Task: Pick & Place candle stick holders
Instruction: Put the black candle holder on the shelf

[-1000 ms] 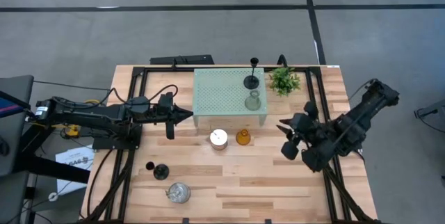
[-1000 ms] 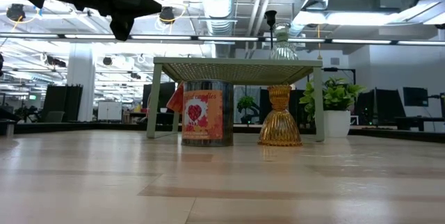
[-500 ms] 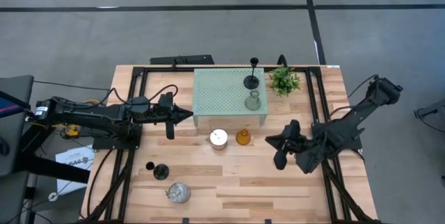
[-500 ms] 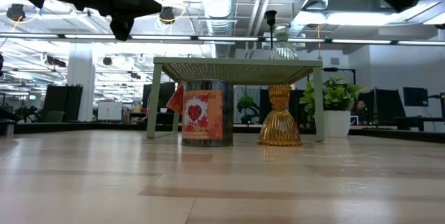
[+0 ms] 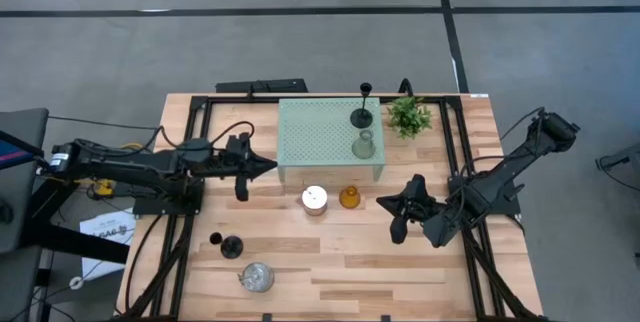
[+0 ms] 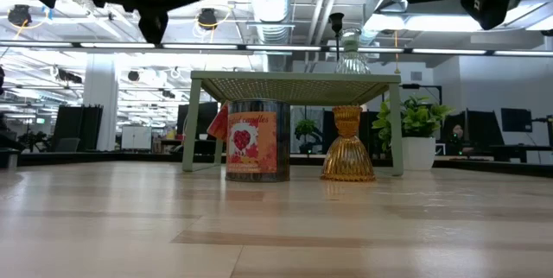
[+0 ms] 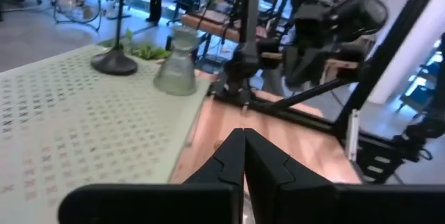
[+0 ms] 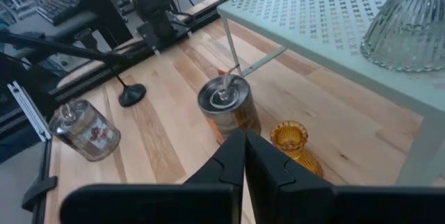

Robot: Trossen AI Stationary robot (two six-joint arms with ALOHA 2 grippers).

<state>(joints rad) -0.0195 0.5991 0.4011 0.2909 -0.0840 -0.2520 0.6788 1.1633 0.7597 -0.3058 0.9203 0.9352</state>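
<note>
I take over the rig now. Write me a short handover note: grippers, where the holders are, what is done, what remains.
Left gripper: shut, empty, beside the pale green stand.
Right gripper: shut, empty, above the table near the amber glass holder.
On the stand: one black stemmed holder and the clear glass holder.
On the table: amber holder and candle tin in front of the stand; second black stemmed holder and second candle tin at the front left.
Left: two holders, if the stand is the goal.

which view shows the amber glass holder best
The low view: the amber glass holder stands in full side profile, ribbed base and cup clear, in front of the pale green stand. The right wrist view shows it from above, partly cut by the fingers. The high view gives a small dot. The left wrist view misses it.
</note>
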